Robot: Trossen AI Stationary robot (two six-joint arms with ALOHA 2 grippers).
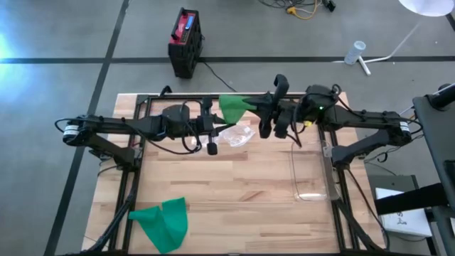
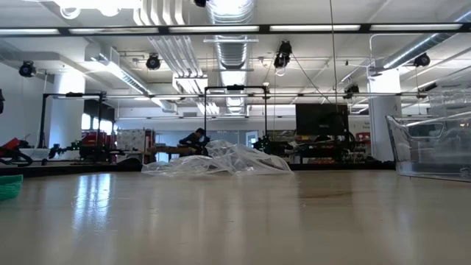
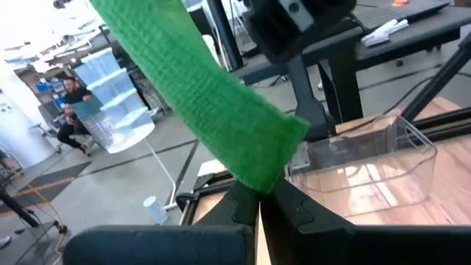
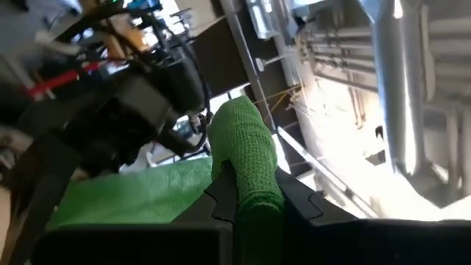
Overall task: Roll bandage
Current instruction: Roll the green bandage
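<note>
A green bandage (image 1: pixel 234 107) is held in the air above the table's far middle, between my two grippers. My left gripper (image 1: pixel 219 122) comes from the table's left and is shut on one end of the strip (image 3: pixel 221 110). My right gripper (image 1: pixel 261 114) comes from the right and is shut on the rolled part (image 4: pixel 246 154). A flat length of the strip (image 4: pixel 132 195) runs from the roll toward the left arm. A second green bandage (image 1: pixel 163 222) lies crumpled on the table near its front left corner. My left gripper pinches the strip's end (image 3: pixel 259 175) between its two fingertips, coming level from the table's left. The strip runs away from the fingers toward the right arm, flat and drawn straight, clear of the table. My right gripper holds the rolled part of the bandage (image 4: pixel 254 184) between its two fingers, coming about level from the table's right. The roll lies along the fingers and sticks out past their tips. It is clear of the table.
A crumpled clear plastic bag (image 1: pixel 236 135) lies on the table below the grippers, also seen in the low view (image 2: pixel 221 162). A clear plastic box (image 1: pixel 309 174) stands toward the right. The wooden tabletop (image 1: pixel 234 192) is bare in the middle and near front.
</note>
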